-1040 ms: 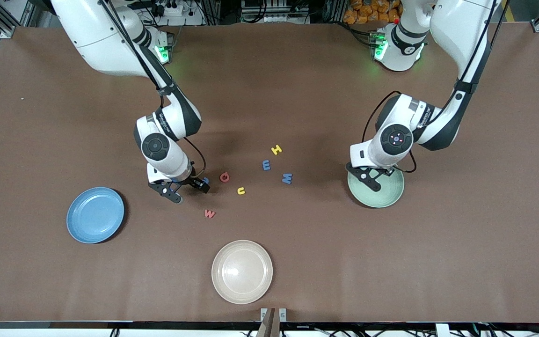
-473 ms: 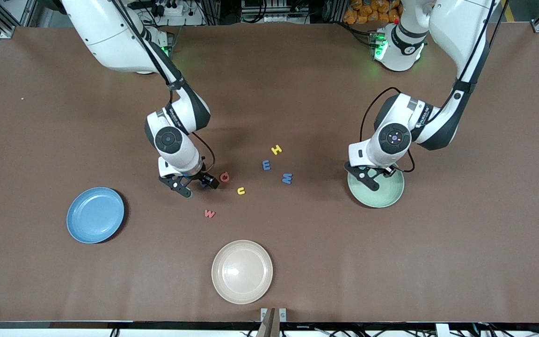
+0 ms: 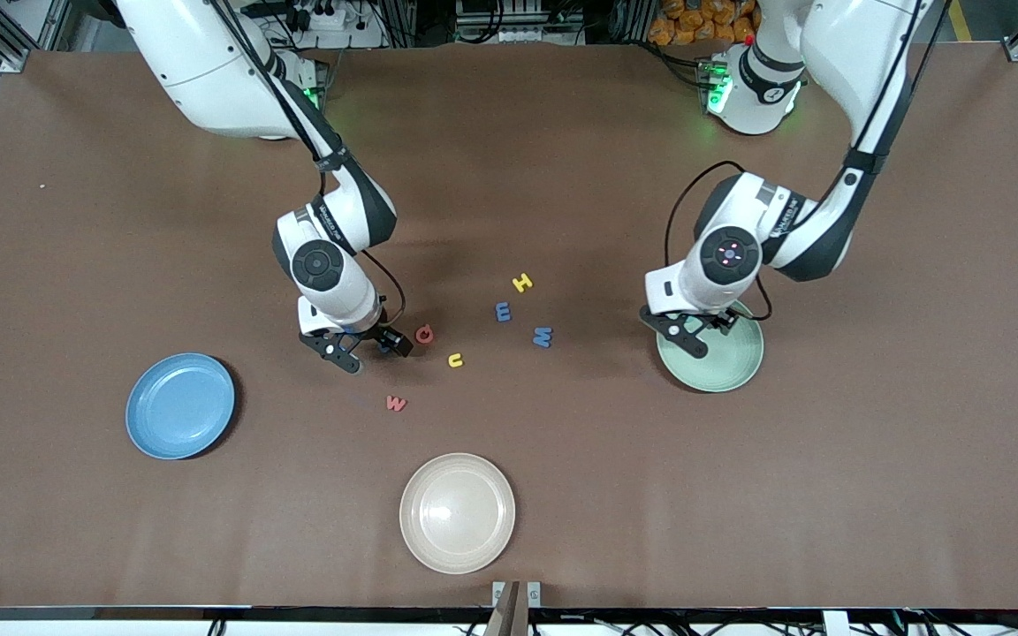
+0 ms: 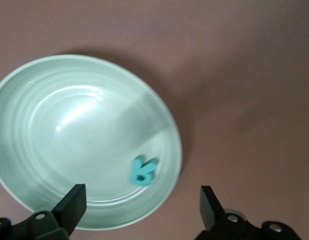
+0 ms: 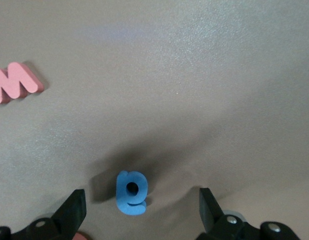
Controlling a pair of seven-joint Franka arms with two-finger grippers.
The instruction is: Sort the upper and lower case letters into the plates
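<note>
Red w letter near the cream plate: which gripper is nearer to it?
Right. The right gripper hangs open just above the blue letter, close to the red w. The left gripper is over the mint plate.

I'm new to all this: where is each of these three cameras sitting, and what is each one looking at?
Front view: high across the table, facing both arms; shows the scattered letters and three plates.
Left wrist view: on the left arm's wrist, looking down past the open left hand at the mint green plate holding a teal letter.
Right wrist view: on the right wrist, looking down past the open right hand at a blue letter.
Shared: the mint green plate appears in the front and left wrist views.
</note>
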